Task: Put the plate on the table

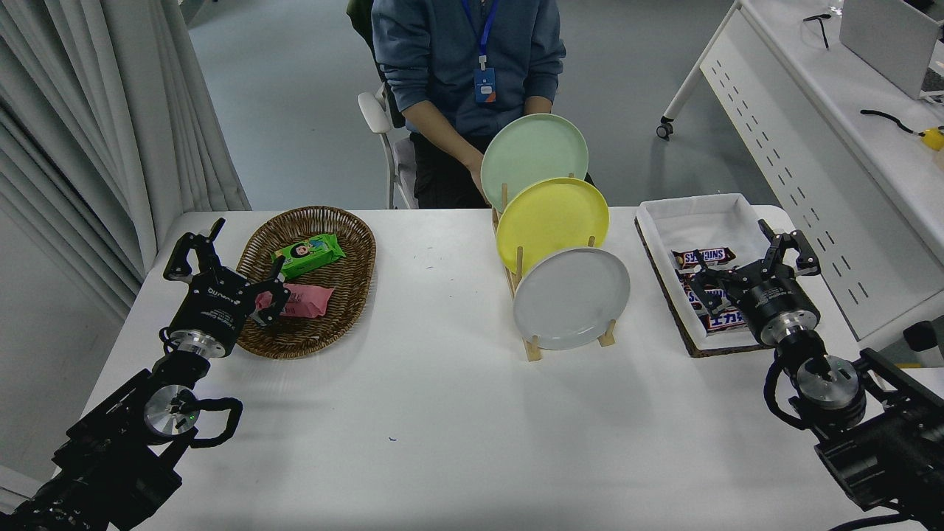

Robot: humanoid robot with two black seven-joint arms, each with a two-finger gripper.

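The left gripper [227,269] is held spread at lower left. The right gripper [752,259] is likewise splayed.

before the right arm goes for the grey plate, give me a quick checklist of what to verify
1. Right claw open and empty: ok.
2. Grey plate upright in the front slot of the wooden rack, nothing in front of it: ok.
3. Bare patch of table in front of the rack to set it down: ok.
4. Right claw lined up with the plate: not ok, it hangs over the snack tray to the right.
5. Left claw parked by the wicker basket, out of the way: ok.
6. Person's hand clear of the rack: cannot tell, it is near the mint-green plate.
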